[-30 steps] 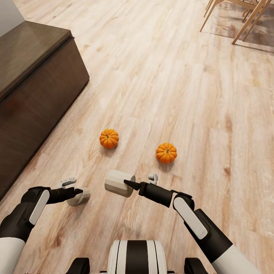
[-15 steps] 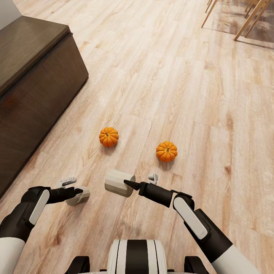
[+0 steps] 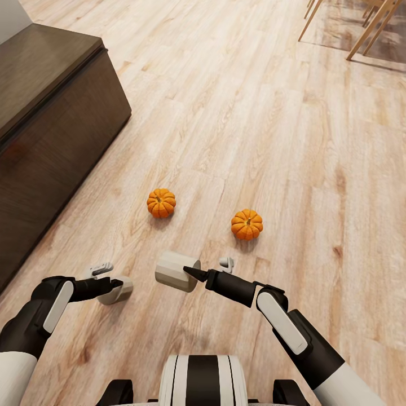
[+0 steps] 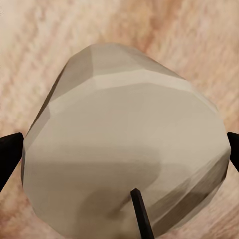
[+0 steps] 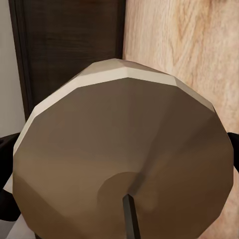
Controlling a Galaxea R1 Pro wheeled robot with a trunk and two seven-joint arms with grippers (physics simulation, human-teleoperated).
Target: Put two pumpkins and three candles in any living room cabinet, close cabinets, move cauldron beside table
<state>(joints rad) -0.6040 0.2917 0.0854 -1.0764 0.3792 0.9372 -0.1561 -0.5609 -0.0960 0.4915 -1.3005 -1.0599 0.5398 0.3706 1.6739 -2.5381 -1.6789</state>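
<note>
Each gripper was closed on a candle — left gripper (image 3: 108, 277) on one (image 3: 117, 291), right gripper (image 3: 211, 269) on another (image 3: 176, 271). The cabinet (image 3: 51, 129) stood at ten o'clock; carry both level there.

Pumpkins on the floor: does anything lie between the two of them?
No. In the head view, bare wooden floor separates the left pumpkin from the right pumpkin.

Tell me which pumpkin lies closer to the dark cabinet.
The left pumpkin. It sits on the floor nearer the cabinet, ahead of the left gripper; the other pumpkin lies farther right, ahead of the right gripper's candle.
</note>
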